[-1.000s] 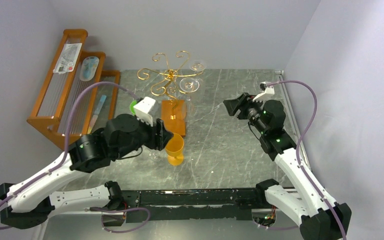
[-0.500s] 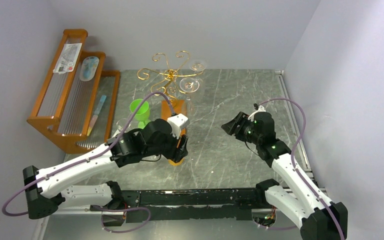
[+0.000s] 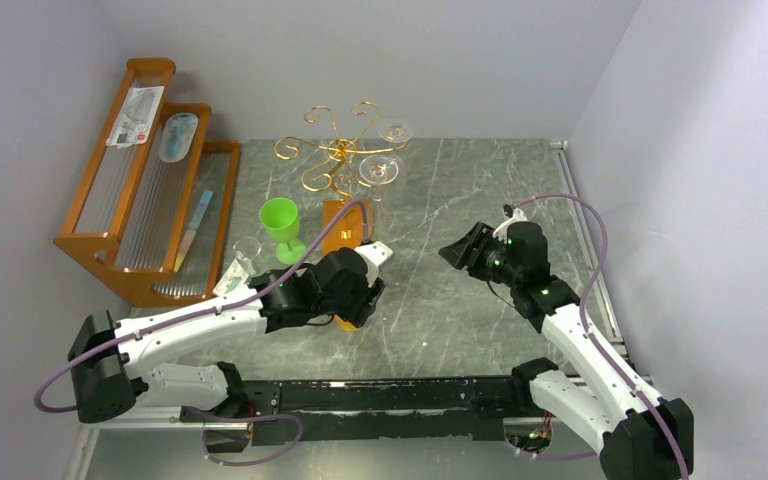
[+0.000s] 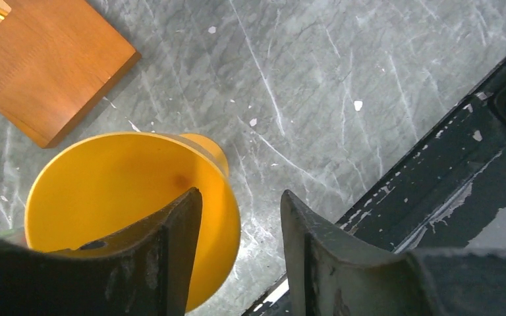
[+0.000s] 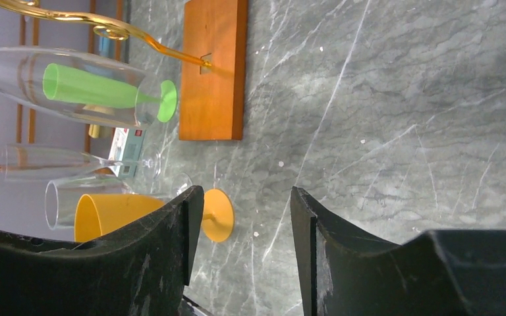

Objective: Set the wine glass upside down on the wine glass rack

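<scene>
Left pincer (image 4: 240,204) is lowered over the yellow wine glass (image 4: 105,191), jaws parted and straddling its rim: one finger (image 4: 171,250) sits inside the bowl and the other outside, with a gap showing, so nothing is clamped. The glass stands upright on the grey marbled desk (image 3: 460,190), just off the near end of the rack's wooden base (image 4: 39,66), at 6 o'clock from the gold wire wine glass rack (image 3: 343,150). Two clear glasses (image 3: 380,170) hang upside down on the rack's arms at its 3 o'clock side. A green wine glass (image 3: 280,222) stands at 9 o'clock from the base. Right pincer (image 5: 245,194) hangs at 3 o'clock, released and empty.
</scene>
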